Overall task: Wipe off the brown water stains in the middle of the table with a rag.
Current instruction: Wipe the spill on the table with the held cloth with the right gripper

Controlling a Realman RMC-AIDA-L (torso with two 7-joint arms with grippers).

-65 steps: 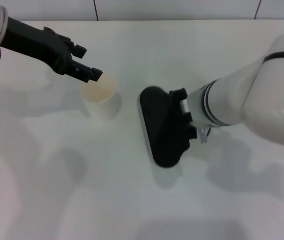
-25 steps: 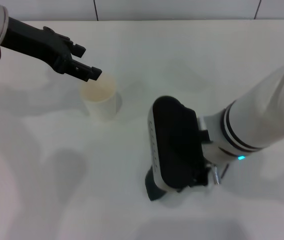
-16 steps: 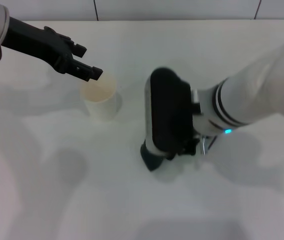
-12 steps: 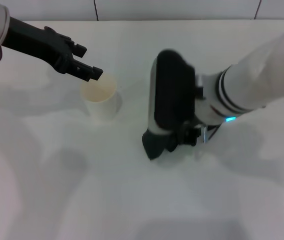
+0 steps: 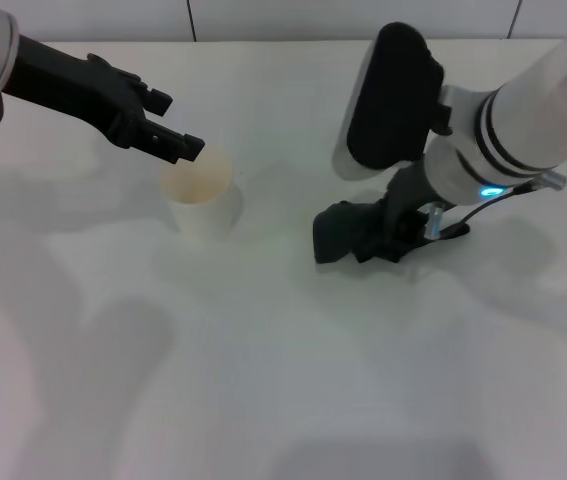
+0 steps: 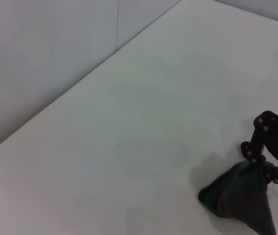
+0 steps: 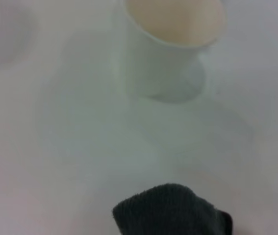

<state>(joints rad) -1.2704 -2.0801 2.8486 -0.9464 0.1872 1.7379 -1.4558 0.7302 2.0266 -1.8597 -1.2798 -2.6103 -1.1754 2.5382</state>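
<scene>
While the black left gripper hangs at ten o'clock over the white paper cup, fingers wide open and empty, the right gripper clamps the dark lumpy rag on the white table at three o'clock; no brown stain shows, so wiping looks nearly done.

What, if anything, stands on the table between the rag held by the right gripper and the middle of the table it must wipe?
Nothing visible does. The right gripper holds the rag down on the table, with bare tabletop beside it. The white paper cup stands apart on the rag's left, under the left gripper. No brown stain shows.
</scene>
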